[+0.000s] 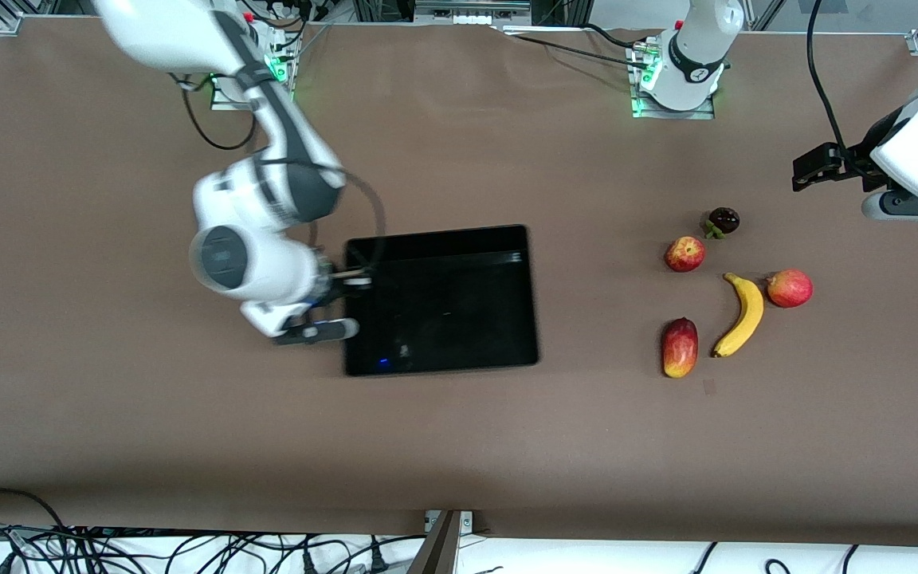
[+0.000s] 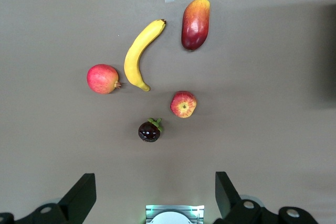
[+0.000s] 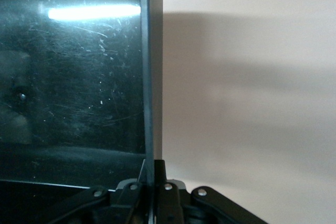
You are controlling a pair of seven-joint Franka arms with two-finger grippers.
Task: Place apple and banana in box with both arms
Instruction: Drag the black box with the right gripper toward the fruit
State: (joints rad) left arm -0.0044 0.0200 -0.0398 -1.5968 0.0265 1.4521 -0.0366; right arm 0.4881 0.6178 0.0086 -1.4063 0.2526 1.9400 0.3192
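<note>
The black box (image 1: 443, 299) is held up over mid-table. My right gripper (image 1: 345, 281) is shut on the box's side wall (image 3: 149, 77) at the right arm's end; in the right wrist view the right gripper (image 3: 152, 182) pinches that thin wall. The apple (image 1: 684, 253) and the banana (image 1: 742, 315) lie on the table toward the left arm's end, apart from each other. The left gripper (image 1: 806, 171) hangs open and empty, high over the table near them. In the left wrist view the apple (image 2: 183, 104) and banana (image 2: 140, 53) show past the spread left gripper (image 2: 155, 195).
A pink-red round fruit (image 1: 790, 288) lies beside the banana. A red-and-yellow oval fruit (image 1: 680, 347) lies nearer the front camera than the apple, and a dark purple fruit (image 1: 723, 220) lies farther. The left arm's base plate (image 2: 173, 213) shows under its gripper.
</note>
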